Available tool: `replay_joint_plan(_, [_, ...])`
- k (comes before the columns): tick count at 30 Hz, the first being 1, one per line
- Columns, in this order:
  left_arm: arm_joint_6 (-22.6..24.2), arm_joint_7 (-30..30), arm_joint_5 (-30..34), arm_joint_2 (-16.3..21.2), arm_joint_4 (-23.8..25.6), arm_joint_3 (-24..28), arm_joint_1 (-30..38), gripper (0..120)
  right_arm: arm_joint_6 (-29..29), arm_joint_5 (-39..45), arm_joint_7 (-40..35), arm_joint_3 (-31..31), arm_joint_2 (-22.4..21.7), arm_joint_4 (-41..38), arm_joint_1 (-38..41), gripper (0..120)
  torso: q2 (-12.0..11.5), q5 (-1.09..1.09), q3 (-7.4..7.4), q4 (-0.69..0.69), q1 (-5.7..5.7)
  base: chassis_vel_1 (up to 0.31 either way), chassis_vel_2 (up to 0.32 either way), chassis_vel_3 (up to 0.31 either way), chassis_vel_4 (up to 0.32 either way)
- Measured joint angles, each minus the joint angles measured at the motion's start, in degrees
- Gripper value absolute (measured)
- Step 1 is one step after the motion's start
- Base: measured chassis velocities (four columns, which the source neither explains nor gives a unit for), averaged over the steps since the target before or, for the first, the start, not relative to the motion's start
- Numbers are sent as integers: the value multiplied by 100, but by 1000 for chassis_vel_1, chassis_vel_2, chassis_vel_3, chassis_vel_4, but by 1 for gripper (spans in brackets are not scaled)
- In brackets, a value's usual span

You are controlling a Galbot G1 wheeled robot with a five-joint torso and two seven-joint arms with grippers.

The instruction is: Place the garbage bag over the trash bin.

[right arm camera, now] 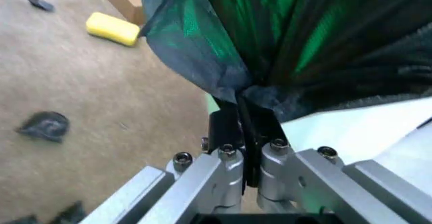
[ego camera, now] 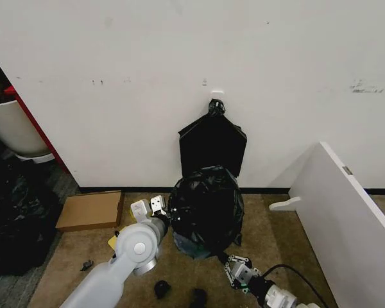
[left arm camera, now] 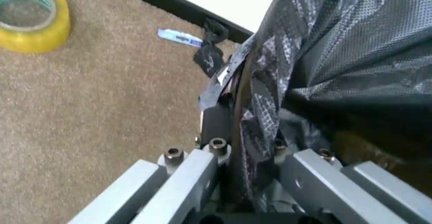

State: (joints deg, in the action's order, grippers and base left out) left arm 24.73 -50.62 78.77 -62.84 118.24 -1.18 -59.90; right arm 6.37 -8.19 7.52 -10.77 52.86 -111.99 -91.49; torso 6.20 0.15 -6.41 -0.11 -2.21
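Plastic film is pinched flat in both hands: the left hand (left arm camera: 236, 171) and right hand (right arm camera: 246, 155) each clamp a fold of the large glossy black garbage bag (ego camera: 205, 208), draped over the cream-white plastic trash bin (right arm camera: 351, 133) on the carpet. Uneven pulling could tear the film or tip the bin.

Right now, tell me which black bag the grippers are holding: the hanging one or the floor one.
The floor one: the crinkly garbage bag, pinched by left gripper and right gripper. The flat bundle hangs untouched on the wall above.

Storeroom-like corner: bare wall (ego camera: 179, 58), cluttered carpet (ego camera: 77, 250).
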Motion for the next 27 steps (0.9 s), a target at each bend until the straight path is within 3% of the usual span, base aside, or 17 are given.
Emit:
replay_joint_plan(10, [-16,-30,156,-53,114,-26,-185,0,-105,-152,-46,9,290,445,112,0,0,0,0,0,0,0,0,0,0])
replay_joint_plan(15, [-11,1,163,-41,134,-130,-283,0,112,-74,-234,-46,264,425,-28,0,0,0,0,0,0,0,0,0,0])
replay_joint_plan(27, [-58,18,100,-43,-5,-426,-352,0,1150,21,-170,-248,131,534,-282,40,0,0,0,1,0,0,0,0,0])
